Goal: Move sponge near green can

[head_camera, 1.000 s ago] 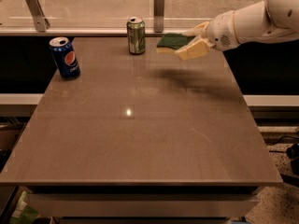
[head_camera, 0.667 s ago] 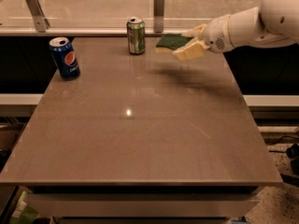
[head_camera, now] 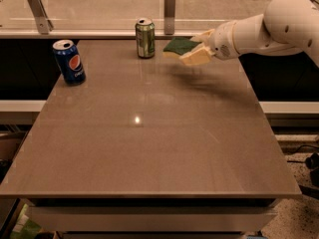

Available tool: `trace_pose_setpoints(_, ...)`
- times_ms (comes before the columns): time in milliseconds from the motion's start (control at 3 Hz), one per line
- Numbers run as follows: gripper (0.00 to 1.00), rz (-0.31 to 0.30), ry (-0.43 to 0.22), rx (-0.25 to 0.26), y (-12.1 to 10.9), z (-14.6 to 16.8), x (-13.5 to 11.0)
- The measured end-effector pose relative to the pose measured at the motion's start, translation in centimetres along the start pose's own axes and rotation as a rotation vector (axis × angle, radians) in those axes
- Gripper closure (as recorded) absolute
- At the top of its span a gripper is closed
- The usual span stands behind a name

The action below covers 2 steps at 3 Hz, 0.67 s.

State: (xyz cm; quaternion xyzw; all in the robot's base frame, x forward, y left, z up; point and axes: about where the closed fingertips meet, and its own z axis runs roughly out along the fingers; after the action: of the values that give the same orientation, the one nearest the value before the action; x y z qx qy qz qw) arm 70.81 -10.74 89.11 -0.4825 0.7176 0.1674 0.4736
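1. Two drink cans stand upright on the table (head_camera: 149, 148). One is the green can (head_camera: 145, 38), near the middle of the back edge. The other is a blue Pepsi can (head_camera: 69, 61), well off to the left and a little nearer the front.
2. There is one sponge (head_camera: 179, 46), with its dark green scouring face turned up and a strip of pale foam showing under its near edge.
3. One white robot arm (head_camera: 264, 29) reaches in from the right side and ends in a single gripper (head_camera: 191, 49).
4. Two upright metal brackets stand on the ledge behind the table, one at the far left (head_camera: 36, 9) and one just behind the green can (head_camera: 170, 4).
5. The gripper hangs over the back right part of the table, just right of the green can. Its two cream-coloured fingers (head_camera: 195, 58) are closed to about the sponge's width, one at the back and one at the front, and they pinch the sponge's right end.
6. The sponge is held clear of the tabletop and tilted slightly. Its soft shadow falls on the surface beneath and a little to the right.
7. The sponge's free left end points toward the green can. It sits close beside the can, at about mid-height, with a narrow gap between them.
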Motion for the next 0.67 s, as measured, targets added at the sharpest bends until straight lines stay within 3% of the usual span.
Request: trace_pose_setpoints(667, 1.0, 0.039, 0.057, 0.058, -0.2, 1.61, 1.55)
